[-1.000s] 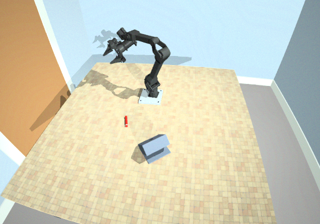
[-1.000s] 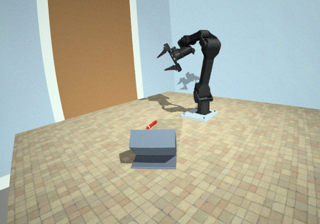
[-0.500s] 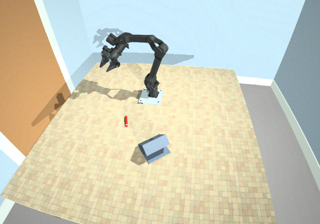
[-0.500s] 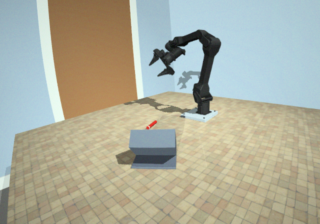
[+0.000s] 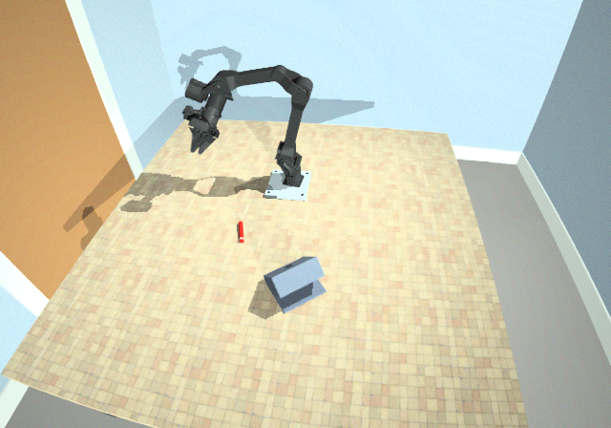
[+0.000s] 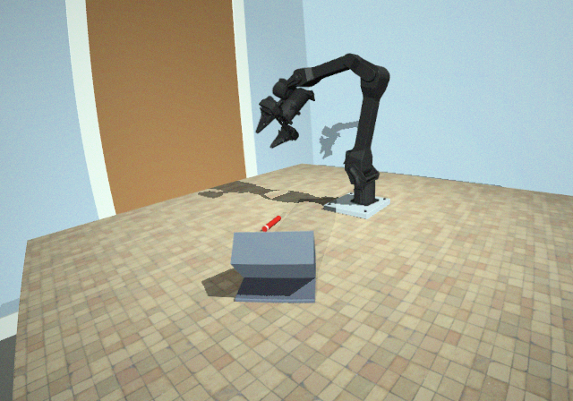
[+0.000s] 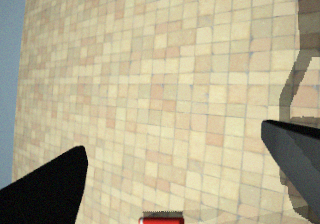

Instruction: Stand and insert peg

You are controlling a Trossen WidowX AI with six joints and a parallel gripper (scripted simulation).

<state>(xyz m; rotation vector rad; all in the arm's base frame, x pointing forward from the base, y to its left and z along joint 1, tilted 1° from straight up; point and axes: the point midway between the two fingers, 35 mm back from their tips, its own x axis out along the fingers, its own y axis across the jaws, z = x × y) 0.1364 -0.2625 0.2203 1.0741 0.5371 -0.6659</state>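
Note:
The red peg [image 5: 241, 229] [image 6: 271, 223] [image 7: 161, 221] lies on its side on the table, its white band near the end toward the top and exterior views. In the wrist view only part of it shows at the bottom edge. The grey-blue sloped panel [image 5: 300, 279] [image 6: 273, 247] stands beyond the peg from the robot base. A dark spot of its hole [image 5: 288, 266] shows on the robot-facing side in the top view; that face is hidden in the exterior view. My gripper [image 5: 197, 151] [image 6: 264, 140] [image 7: 175, 141] is wide open and empty, high above the table, away from the peg.
The arm's pale base plate [image 5: 276, 192] [image 6: 356, 211] is behind the peg, bolted at its corners. The tiled table [image 5: 394, 314] [image 6: 416, 318] has its far edge near the blue wall. An orange-brown surface [image 5: 44, 117] [image 6: 161, 87] is at the left.

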